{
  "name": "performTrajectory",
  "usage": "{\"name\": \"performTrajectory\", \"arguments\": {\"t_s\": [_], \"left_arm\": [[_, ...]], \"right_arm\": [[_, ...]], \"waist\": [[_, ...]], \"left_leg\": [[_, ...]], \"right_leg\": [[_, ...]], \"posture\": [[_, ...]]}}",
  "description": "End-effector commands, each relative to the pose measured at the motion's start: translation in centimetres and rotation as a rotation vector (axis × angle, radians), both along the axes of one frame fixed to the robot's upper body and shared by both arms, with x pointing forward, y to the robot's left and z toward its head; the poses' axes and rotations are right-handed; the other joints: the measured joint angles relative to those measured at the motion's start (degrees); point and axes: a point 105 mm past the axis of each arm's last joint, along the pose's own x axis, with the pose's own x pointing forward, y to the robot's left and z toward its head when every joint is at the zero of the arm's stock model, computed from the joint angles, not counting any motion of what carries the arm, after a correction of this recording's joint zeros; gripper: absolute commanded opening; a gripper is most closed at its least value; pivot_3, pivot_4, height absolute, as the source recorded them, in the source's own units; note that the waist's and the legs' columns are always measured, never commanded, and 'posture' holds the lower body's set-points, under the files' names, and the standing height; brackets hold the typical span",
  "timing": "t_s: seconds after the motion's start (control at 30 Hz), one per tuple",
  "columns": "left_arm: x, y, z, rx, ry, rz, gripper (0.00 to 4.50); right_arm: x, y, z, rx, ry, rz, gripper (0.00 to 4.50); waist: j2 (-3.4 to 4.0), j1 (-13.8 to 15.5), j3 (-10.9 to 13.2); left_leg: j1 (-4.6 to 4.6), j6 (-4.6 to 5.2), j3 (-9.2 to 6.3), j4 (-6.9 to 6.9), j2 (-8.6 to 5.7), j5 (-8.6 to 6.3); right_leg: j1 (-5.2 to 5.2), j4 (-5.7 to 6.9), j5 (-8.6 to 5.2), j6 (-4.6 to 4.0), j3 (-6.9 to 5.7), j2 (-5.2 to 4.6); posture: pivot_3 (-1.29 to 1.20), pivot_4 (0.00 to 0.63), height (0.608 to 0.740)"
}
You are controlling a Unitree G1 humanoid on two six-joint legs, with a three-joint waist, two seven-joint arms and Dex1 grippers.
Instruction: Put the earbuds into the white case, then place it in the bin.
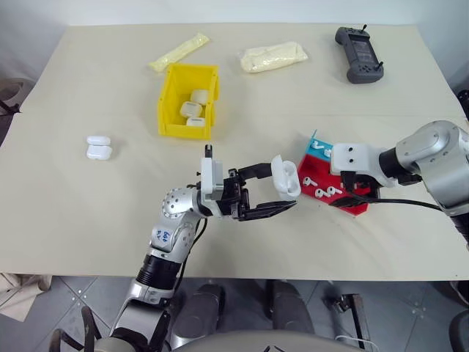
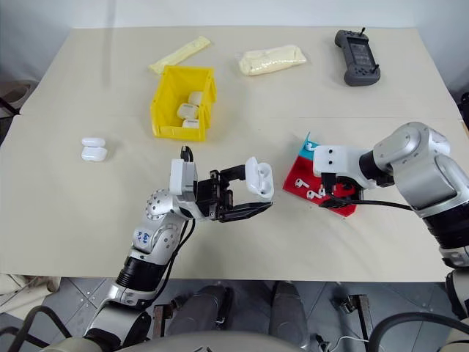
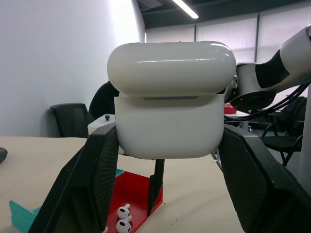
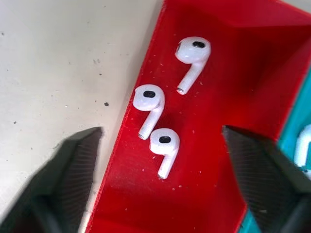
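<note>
White case (image 1: pixel 286 177) in left claw (image 1: pixel 282 194), lid open, beside red tray (image 1: pixel 350 204).

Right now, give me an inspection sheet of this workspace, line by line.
Surface: beige table, bare near the front edge.
Job's things: white case, lid open, in the left hand; earbuds loose in the red tray; yellow bin holding three cases.
Clutter: one case, two cream pouches, black handheld controller.
Hands: left shut on the case; right hand open over the earbuds.
Cables: black cable along the right arm.
Surroundings: grey tiled floor.
</note>
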Motion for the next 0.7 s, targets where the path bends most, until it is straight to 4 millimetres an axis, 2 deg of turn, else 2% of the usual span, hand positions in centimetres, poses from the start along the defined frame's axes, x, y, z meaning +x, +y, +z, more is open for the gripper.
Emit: {"name": "performTrajectory", "arguments": {"t_s": [0.03, 0.17, 0.7], "left_arm": [[-0.66, 0.00, 0.85, -0.015, -0.047, -0.004, 2.74], [-0.60, 0.03, 0.88, -0.012, -0.048, -0.002, 2.74], [-0.36, 0.17, 1.01, -0.010, -0.054, 0.016, 2.74]], "right_arm": [[0.27, -0.04, 0.56, -0.015, -0.033, 0.019, 2.71], [0.35, -0.04, 0.35, -0.026, -0.030, 0.029, 1.41], [0.92, -0.28, 0.10, -0.050, -0.026, 0.035, 1.41]], "waist": [[0.00, -0.02, 0.00], [0.00, -0.03, 0.00], [0.00, -0.51, 0.00]], "left_leg": [[0.00, 0.00, 0.00, 0.00, 0.00, 0.00], [0.00, 0.00, 0.00, 0.00, 0.00, 0.00], [0.00, 0.00, 0.00, 0.00, 0.00, 0.00]], "right_leg": [[0.00, 0.00, 0.00, 0.00, 0.00, 0.00], [0.00, 0.00, 0.00, 0.00, 0.00, 0.00], [0.01, 0.00, 0.00, 0.00, 0.00, 0.00]], "posture": [[0.00, 0.150, 0.740], [0.00, 0.150, 0.740], [0.00, 0.150, 0.740]]}}
